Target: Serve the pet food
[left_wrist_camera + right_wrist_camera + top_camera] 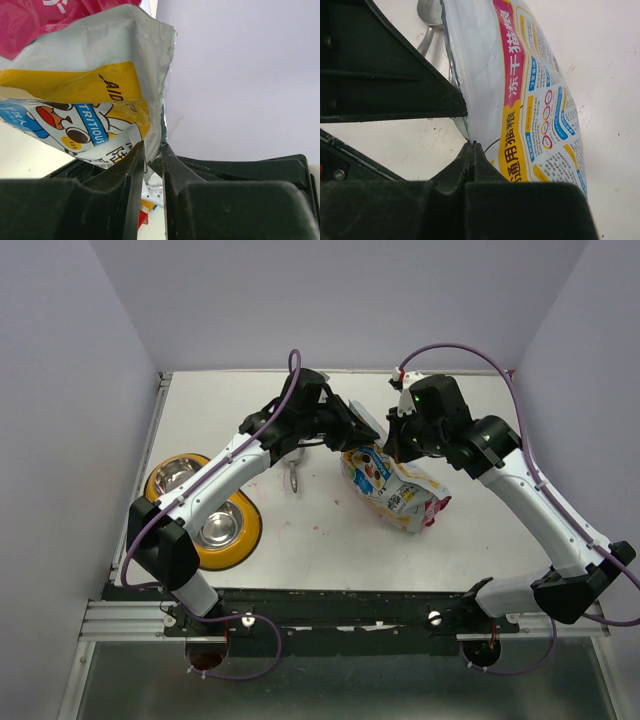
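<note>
1. My left pincer (pixel 153 146) is pinching the bag (pixel 100 75) by its foil edge; my right pincer (pixel 471 146) is clamping the other lip.
2. The pet food is sitting unseen inside (bag between both arms).
3. Pulling unevenly is risking a rip; food scattering.

**Two robot arms reach inward, both end effectors clamped**

Seen from above, the left arm (pixel 225 470) rises from its base at the near left edge of the surface and stretches diagonally away and to the right, wrist bent inward. The right arm (pixel 535 500) leaves its base at the near right, folds back at the elbow, then angles up and to the left. Its wrist tips downward. The two wrists sit close together near the middle.

The left end effector (pixel 152 147) has its two dark fingers (pixel 127 175) drawn almost together, pinching an edge of the pet food bag (pixel 395 490). The right end effector (pixel 470 145) is fully closed, fingertips pressed flat – a thin corner of the same bag is caught between them.
</note>
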Action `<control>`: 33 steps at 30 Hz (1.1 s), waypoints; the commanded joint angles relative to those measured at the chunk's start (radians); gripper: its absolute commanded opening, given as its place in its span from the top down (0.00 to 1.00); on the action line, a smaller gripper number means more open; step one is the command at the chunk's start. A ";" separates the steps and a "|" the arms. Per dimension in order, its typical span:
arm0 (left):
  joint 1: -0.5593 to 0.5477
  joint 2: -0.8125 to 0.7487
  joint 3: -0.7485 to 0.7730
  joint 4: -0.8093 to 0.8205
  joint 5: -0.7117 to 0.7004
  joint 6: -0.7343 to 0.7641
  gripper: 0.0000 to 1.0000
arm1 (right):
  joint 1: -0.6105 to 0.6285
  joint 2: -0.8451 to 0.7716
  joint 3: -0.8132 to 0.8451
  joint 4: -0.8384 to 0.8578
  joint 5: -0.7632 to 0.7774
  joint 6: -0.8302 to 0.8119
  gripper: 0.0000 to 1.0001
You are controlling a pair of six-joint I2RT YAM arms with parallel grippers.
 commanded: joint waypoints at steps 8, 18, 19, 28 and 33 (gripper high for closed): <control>-0.001 0.033 0.008 -0.044 -0.043 -0.030 0.78 | -0.002 0.012 0.029 0.009 -0.063 0.016 0.99; -0.012 0.102 0.183 -0.277 -0.059 0.022 1.00 | -0.003 0.058 0.087 -0.017 -0.010 -0.007 0.82; -0.014 0.101 0.186 -0.291 -0.063 0.020 1.00 | -0.003 0.066 0.097 -0.019 0.000 -0.011 0.79; -0.032 0.082 0.203 -0.332 -0.092 0.046 1.00 | -0.003 0.133 0.180 -0.037 0.030 -0.050 0.74; -0.035 0.102 0.255 -0.354 -0.086 0.046 1.00 | -0.003 0.135 0.155 -0.026 0.021 -0.053 0.72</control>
